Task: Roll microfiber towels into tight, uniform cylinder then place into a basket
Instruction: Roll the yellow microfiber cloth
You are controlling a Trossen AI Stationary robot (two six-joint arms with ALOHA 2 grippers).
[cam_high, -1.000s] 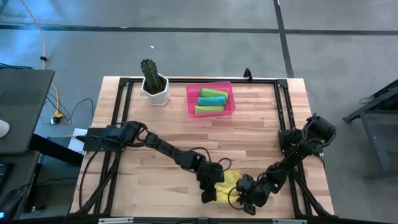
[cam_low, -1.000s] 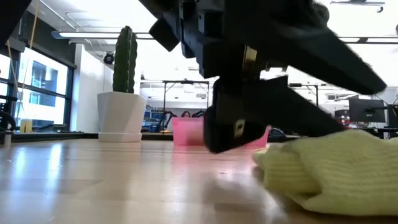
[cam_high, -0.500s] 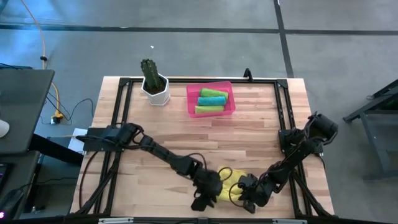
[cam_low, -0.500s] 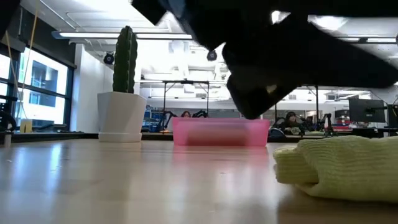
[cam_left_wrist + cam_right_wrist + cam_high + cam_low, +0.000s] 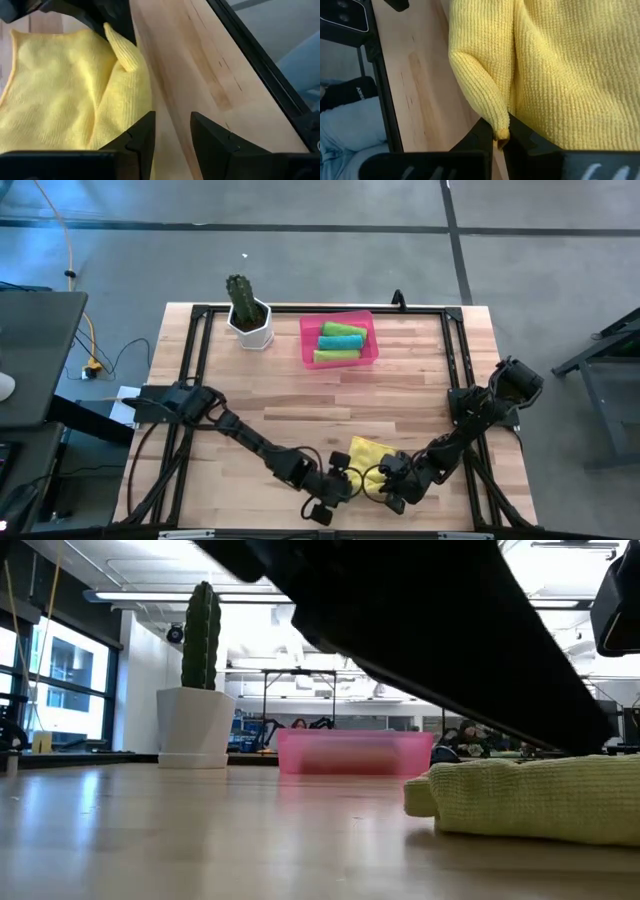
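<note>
From above, the soft yellow microfiber towel [image 5: 364, 455] lies crumpled near the front edge of the wooden worktop [image 5: 400, 390], well apart from the shallow bright pink plastic basket [image 5: 309, 342] at the back, which holds two lime green rolled towels [image 5: 342, 330] and a teal rolled towel [image 5: 340, 342]; a white pot with a green cactus [image 5: 247, 315] stands just beside the basket. The left pincer [image 5: 338, 483] sits at the yellow towel's front-left corner and the right pincer [image 5: 385, 478] at its front-right edge. At worktop height, the yellow towel [image 5: 530, 798] lies flat under a dark arm, with the pink basket [image 5: 355, 752] far behind it. The left wrist camera shows the left pincer [image 5: 172, 131] partly open and holding nothing, just beside the towel's edge [image 5: 65, 90]. The right wrist camera shows the right pincer [image 5: 500, 131] pinched tight on a folded corner of the yellow towel [image 5: 555, 70].
</note>
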